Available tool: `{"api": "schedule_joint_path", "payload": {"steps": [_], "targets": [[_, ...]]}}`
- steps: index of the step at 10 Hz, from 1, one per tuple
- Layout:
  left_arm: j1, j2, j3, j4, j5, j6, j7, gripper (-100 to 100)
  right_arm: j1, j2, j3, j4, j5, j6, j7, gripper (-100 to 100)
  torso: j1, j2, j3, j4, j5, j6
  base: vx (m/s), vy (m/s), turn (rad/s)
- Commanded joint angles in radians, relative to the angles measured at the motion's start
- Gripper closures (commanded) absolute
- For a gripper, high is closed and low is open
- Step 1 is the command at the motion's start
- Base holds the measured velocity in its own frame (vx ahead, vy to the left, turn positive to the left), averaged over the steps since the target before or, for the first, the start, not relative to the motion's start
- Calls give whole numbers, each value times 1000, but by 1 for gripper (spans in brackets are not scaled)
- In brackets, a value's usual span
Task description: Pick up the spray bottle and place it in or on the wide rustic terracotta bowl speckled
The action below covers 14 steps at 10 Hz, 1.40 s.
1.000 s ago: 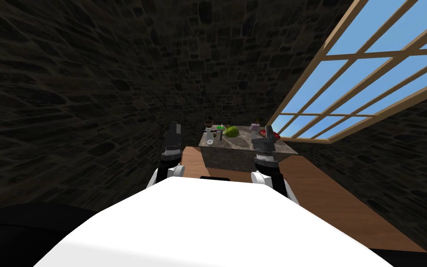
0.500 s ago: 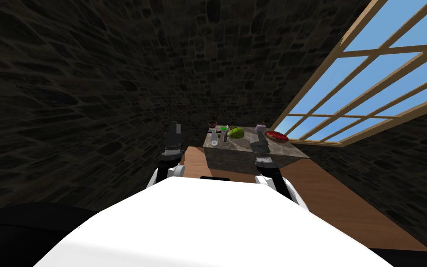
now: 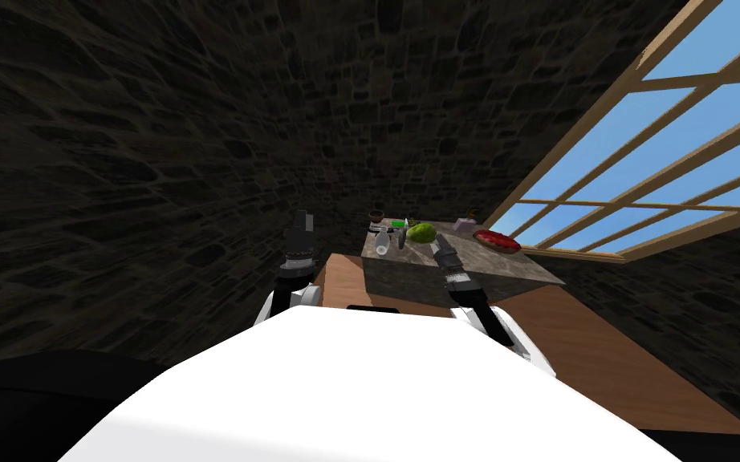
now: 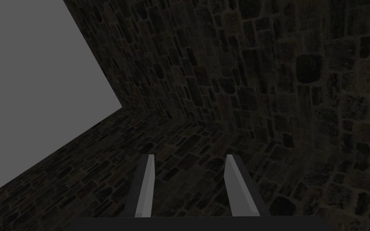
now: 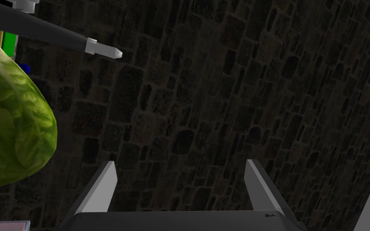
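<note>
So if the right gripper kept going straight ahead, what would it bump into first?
Probably the dark stone wall: nothing sits ahead of the open right gripper. The green leafy ball lies off to one side, though depth is unclear.

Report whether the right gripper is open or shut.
Open. In the right wrist view, the right gripper shows its fingers standing far apart, nothing held between them.
</note>
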Motion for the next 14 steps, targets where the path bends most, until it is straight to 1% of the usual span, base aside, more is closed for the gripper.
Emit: {"api": "schedule_joint_path", "payload": {"steps": [1, 5, 6, 9, 10, 12, 14], "targets": [[0, 0, 0, 0, 0, 0, 0, 0, 10, -49, -5, 20, 15, 34, 7, -100, 0, 0, 0, 0, 0, 0, 46, 123, 84], [0, 0, 0, 0, 0, 0, 0, 0, 25, -171, -20, 87, 50, 114, 23, -100, -2, 1, 0, 0, 0, 0, 50, 123, 71], [0, 0, 0, 0, 0, 0, 0, 0, 25, -180, -20, 87, 50, 114, 23, -100, -1, 1, 0, 0, 0, 0, 36, 91, 18], [0, 0, 0, 0, 0, 0, 0, 0, 34, -279, -32, 147, 78, 176, 36, -100, -2, 1, 1, 0, 0, 0, 47, 106, 72], [0, 0, 0, 0, 0, 0, 0, 0, 34, -287, -32, 147, 78, 176, 36, -100, 0, 1, 0, 0, 0, 0, 37, 100, 14], [0, 0, 0, 0, 0, 0, 0, 0, 40, -360, -40, 189, 96, 218, 45, -100, -4, 2, 1, 0, -1, 0, 36, 84, 64], [0, 0, 0, 0, 0, 0, 0, 0, 45, -429, -48, 232, 114, 260, 53, -100, -1, 1, 1, 0, 0, 0, 68, 134, 80]]}}
